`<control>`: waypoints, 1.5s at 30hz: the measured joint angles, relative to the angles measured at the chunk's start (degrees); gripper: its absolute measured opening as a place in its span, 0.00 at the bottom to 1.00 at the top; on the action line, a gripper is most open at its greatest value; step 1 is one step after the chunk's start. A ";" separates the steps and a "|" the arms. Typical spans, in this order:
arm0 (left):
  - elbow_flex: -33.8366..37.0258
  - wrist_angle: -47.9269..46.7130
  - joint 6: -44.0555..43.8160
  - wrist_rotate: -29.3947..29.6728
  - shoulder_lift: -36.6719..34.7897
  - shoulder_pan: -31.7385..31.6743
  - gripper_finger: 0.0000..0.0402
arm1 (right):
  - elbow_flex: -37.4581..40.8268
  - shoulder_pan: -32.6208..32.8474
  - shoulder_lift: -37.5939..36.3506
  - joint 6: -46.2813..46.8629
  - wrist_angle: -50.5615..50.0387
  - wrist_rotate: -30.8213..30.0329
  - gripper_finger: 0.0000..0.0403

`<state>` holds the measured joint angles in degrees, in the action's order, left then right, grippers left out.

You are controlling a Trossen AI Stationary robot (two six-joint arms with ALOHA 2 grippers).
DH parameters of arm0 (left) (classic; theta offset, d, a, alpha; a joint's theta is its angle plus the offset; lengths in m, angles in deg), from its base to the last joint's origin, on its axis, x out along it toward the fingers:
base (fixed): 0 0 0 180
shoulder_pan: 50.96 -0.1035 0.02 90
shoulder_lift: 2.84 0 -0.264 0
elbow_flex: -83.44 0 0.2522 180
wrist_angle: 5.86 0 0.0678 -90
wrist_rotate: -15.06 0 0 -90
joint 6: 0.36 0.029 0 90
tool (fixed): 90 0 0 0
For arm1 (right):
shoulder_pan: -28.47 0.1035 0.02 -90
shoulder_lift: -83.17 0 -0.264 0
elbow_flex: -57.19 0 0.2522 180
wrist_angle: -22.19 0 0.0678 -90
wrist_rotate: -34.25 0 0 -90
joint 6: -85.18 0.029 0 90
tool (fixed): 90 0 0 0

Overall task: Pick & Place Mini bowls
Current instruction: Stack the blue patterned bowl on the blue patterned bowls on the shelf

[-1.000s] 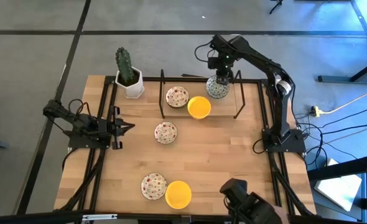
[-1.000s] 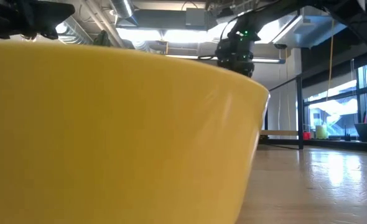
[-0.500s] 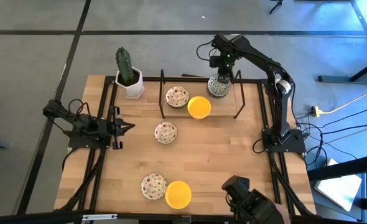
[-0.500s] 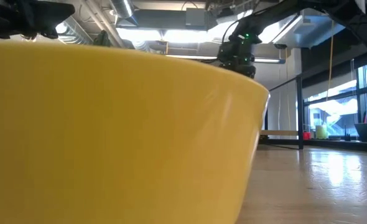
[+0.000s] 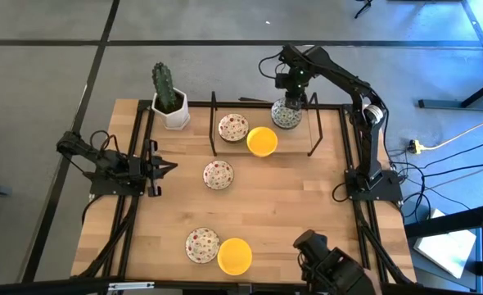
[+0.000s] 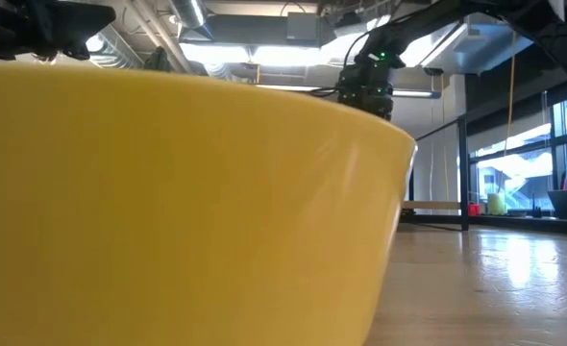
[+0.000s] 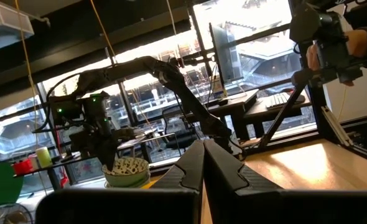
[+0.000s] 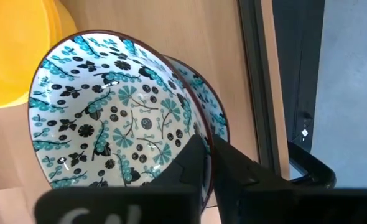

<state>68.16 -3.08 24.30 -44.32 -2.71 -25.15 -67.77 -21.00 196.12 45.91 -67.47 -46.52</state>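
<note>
I see the right pincer [image 5: 291, 102] over the back of the tabletop, just right of the middle, its fingers [image 8: 199, 158] pinching the rim of the teal-patterned bowl [image 8: 118, 118] inside the black wire frame [image 5: 311, 123]. A yellow bowl [image 5: 262, 141] and a red-speckled bowl [image 5: 232, 127] sit in the same frame. Another speckled bowl [image 5: 218, 174] lies mid-tabletop, and a speckled bowl [image 5: 201, 245] plus a yellow bowl [image 5: 234, 256] sit near the front edge. The left pincer [image 5: 164, 169] is pressed together at the left edge, holding nothing.
</note>
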 joint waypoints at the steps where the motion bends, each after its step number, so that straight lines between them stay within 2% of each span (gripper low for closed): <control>1: 0.00 0.00 -0.04 0.02 0.01 0.00 0.01 | 0.00 -0.01 0.00 0.06 -0.01 -0.07 0.06; 11: 0.00 0.01 -0.94 -0.02 0.01 -0.01 0.01 | 0.00 -0.02 0.78 2.06 -0.32 -0.38 0.03; 26: 0.00 2.97 -1.53 -2.69 0.00 0.00 0.01 | -0.41 -0.02 2.54 3.05 -0.18 -3.66 0.21; 31: 0.00 2.97 -1.58 -2.69 -0.01 -0.01 0.01 | -5.73 0.00 2.54 3.98 -2.85 -5.48 0.28; 36: 0.00 2.95 -2.35 -2.67 0.00 0.00 0.01 | -15.96 -0.02 2.51 10.84 -5.94 -11.51 0.32; 38: 0.00 2.95 -2.98 -2.67 0.00 0.01 0.01 | -18.94 0.44 1.92 13.45 -7.09 -9.48 0.31; 41: 0.00 2.95 -4.10 -2.67 -0.01 0.01 0.01 | -18.53 3.76 -0.50 15.60 -5.73 -6.67 0.28; 43: 0.00 2.95 -5.31 -2.67 0.01 0.01 0.01 | -17.32 7.58 -1.70 17.28 -5.69 -9.34 0.22; 45: 0.00 2.95 -6.80 -2.67 0.01 -0.01 0.01 | -15.39 11.73 -2.16 19.19 -6.69 -15.07 0.15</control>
<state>68.16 -0.14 17.51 -46.99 -2.70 -25.16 -83.16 -9.27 193.96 65.10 -74.16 -61.59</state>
